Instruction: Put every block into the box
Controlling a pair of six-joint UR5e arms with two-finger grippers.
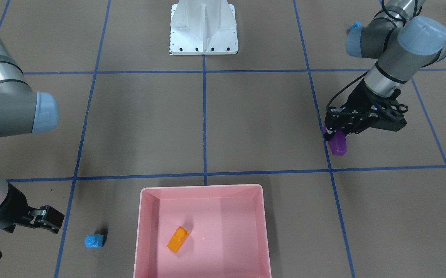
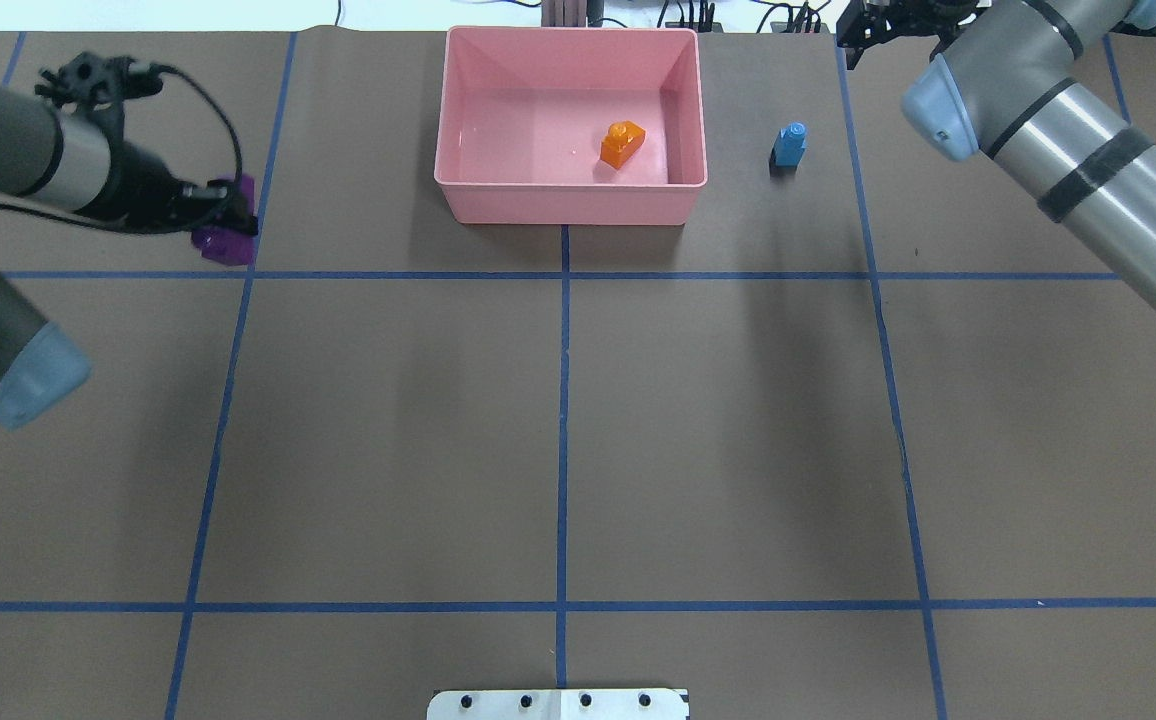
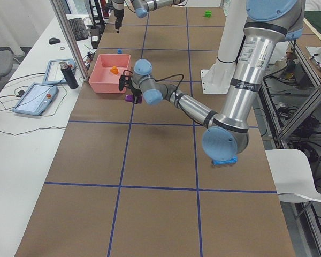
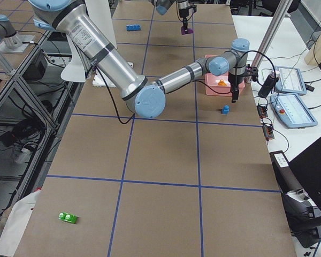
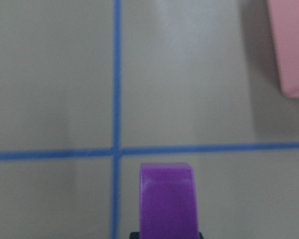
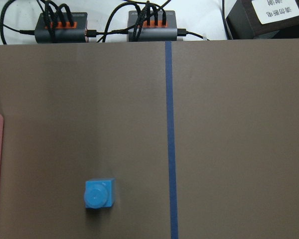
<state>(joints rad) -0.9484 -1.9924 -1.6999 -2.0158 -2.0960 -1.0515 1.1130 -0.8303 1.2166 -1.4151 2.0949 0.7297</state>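
At my far left, my left gripper (image 2: 230, 212) is clamped on the purple brick (image 2: 223, 243), half hiding it. Bare table separates it from the pink box (image 2: 568, 205), which holds the orange brick (image 2: 622, 144). Just right of the box stands the light-blue brick (image 2: 789, 145). My right gripper (image 1: 53, 221) hovers nearby, partly cut off, and it is wide open

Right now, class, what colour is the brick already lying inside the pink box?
The brick is orange; the overhead exterior view shows it best.
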